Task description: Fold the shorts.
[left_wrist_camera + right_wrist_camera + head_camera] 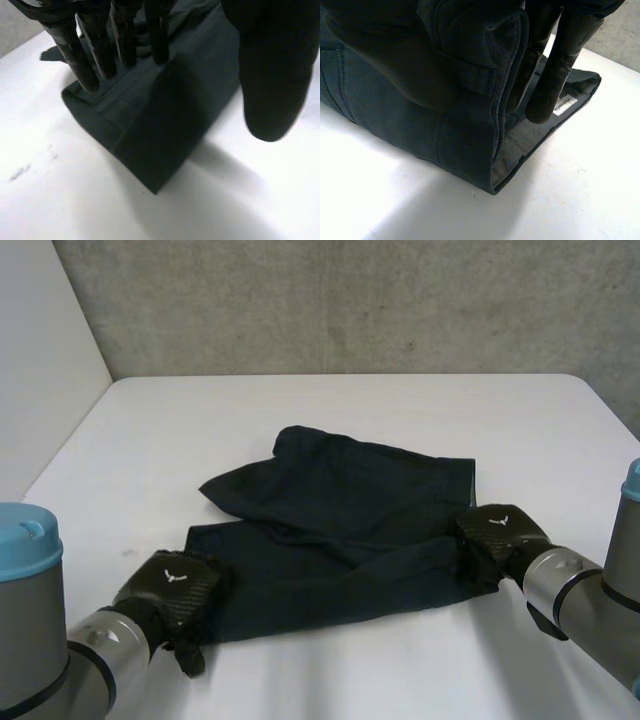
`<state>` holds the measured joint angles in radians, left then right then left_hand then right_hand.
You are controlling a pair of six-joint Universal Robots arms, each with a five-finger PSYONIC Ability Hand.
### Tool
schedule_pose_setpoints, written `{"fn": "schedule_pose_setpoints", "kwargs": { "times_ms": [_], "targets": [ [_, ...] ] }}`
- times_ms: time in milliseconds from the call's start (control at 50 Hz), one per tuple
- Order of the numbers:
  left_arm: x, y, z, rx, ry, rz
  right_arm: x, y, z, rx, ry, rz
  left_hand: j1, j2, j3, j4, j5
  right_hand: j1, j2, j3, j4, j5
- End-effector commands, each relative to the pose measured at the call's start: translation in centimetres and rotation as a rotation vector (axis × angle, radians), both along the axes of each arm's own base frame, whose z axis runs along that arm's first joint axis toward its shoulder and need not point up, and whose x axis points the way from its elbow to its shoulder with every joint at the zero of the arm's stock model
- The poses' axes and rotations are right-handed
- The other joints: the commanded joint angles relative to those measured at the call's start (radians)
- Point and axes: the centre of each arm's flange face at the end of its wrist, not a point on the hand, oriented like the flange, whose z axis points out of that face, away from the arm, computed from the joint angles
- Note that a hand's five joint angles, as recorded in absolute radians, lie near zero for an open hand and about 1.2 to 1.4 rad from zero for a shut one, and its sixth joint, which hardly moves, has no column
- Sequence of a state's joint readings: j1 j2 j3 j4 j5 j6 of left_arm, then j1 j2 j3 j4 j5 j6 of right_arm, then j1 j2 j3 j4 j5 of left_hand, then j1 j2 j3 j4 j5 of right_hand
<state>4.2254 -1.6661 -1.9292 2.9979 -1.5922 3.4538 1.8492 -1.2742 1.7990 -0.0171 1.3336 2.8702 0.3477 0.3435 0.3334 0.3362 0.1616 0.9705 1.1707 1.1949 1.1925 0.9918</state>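
Note:
Dark navy shorts (340,510) lie crumpled and partly folded over in the middle of the white table (300,410). My left hand (178,585) is at the cloth's near left corner. In the left wrist view its straight fingers (100,50) rest on top of the shorts (165,115), and its thumb (272,75) stands apart over bare table. My right hand (495,533) is at the right edge. There its thumb (375,50) and fingers (560,60) pinch a raised fold of the shorts (395,120), with a white label (564,105) showing inside.
A grey concrete wall (350,300) stands behind the table's far edge, and a pale wall is at the left. A small dark smudge (128,552) marks the table beside my left hand. Bare table surrounds the shorts on all sides.

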Motion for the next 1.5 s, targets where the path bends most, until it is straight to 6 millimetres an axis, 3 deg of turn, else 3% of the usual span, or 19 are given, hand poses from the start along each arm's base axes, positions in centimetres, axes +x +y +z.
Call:
{"fn": "schedule_pose_setpoints", "kwargs": {
  "times_ms": [20,200,320,420,620,660,720,780,880,900,960,980,1060,1120,1180,1340,1500],
  "targets": [
    [-0.3,-1.8,-1.2,-0.062,-0.053,0.026,-0.1,0.1,0.0,0.008,-0.004,0.002,0.409,0.413,0.423,0.42,0.42,0.426,0.226,0.201,0.204,0.23],
    [-0.6,-2.5,-3.9,-0.047,-0.17,-0.032,-0.2,0.2,0.4,-0.01,0.002,-0.002,0.6,0.604,0.614,0.611,0.611,0.426,0.226,0.201,0.204,0.23],
    [-0.7,-2.3,-3.2,-0.065,-0.16,-0.037,-0.2,0.3,0.5,-0.013,0.0,0.001,0.485,0.49,0.5,0.497,0.497,0.426,0.226,0.201,0.204,0.23],
    [-0.5,-2.0,-1.6,-0.104,-0.137,-0.034,-0.2,0.3,0.5,-0.013,0.002,0.0,0.374,0.378,0.388,0.385,0.385,0.426,0.226,0.201,0.204,0.23],
    [-0.3,-1.8,-2.2,-0.077,-0.144,-0.033,-0.2,0.2,0.8,-0.026,0.001,0.0,0.391,0.395,0.405,0.403,0.403,0.426,0.226,0.201,0.204,0.23],
    [-0.4,-1.7,-2.5,-0.067,-0.148,-0.039,-0.2,0.2,0.8,-0.026,0.001,-0.002,0.505,0.509,0.519,0.516,0.517,0.426,0.226,0.201,0.204,0.23],
    [-0.4,-1.7,-2.6,-0.065,-0.151,-0.041,-0.2,0.2,0.8,-0.026,0.0,0.002,1.046,1.051,1.061,1.058,1.058,0.426,0.226,0.201,0.204,0.23],
    [-0.5,-2.3,-2.5,-0.074,-0.153,-0.035,-0.1,0.1,1.1,-0.035,0.0,0.007,1.049,1.053,1.063,1.06,1.06,0.426,0.226,0.201,0.204,0.23],
    [-1.1,-2.8,0.3,-0.134,-0.144,-0.047,-0.2,0.4,3.5,-0.119,0.035,0.028,1.049,1.053,1.063,1.06,1.06,0.426,0.226,0.201,0.204,0.23],
    [-0.8,-2.6,2.6,-0.176,-0.127,-0.041,-0.4,0.6,4.9,-0.161,0.061,0.039,1.049,1.053,1.063,1.06,1.06,0.426,0.226,0.201,0.204,0.23],
    [-0.6,-2.0,6.0,-0.241,-0.092,-0.04,-0.7,1.4,6.9,-0.211,0.106,0.061,1.049,1.053,1.063,1.06,1.06,0.426,0.226,0.201,0.204,0.23],
    [-0.3,-1.6,8.0,-0.281,-0.069,-0.036,-0.9,2.0,8.2,-0.24,0.134,0.074,1.049,1.053,1.063,1.06,1.06,0.426,0.226,0.201,0.204,0.23],
    [0.5,0.0,11.9,-0.363,-0.027,-0.03,-2.2,3.1,11.9,-0.314,0.174,0.054,1.049,1.053,1.063,1.06,1.06,0.426,0.226,0.201,0.204,0.23],
    [1.0,1.3,13.4,-0.395,-0.009,-0.034,-3.0,4.2,14.3,-0.36,0.188,0.039,1.049,1.053,1.063,1.06,1.06,0.426,0.226,0.201,0.204,0.23],
    [1.5,2.2,14.1,-0.412,0.001,-0.034,-3.3,5.0,15.5,-0.369,0.195,0.041,1.049,1.053,1.063,1.06,1.06,0.426,0.226,0.201,0.204,0.23],
    [1.3,2.1,12.8,-0.374,-0.019,-0.04,-3.6,6.1,14.2,-0.268,0.235,0.071,1.049,1.053,1.063,1.06,1.06,0.426,0.226,0.201,0.204,0.23],
    [-0.9,-2.1,8.4,-0.298,-0.062,-0.051,-4.0,3.2,9.0,-0.093,0.349,0.103,1.049,1.053,1.063,1.06,1.06,0.426,0.226,0.201,0.204,0.23]
  ]
}}
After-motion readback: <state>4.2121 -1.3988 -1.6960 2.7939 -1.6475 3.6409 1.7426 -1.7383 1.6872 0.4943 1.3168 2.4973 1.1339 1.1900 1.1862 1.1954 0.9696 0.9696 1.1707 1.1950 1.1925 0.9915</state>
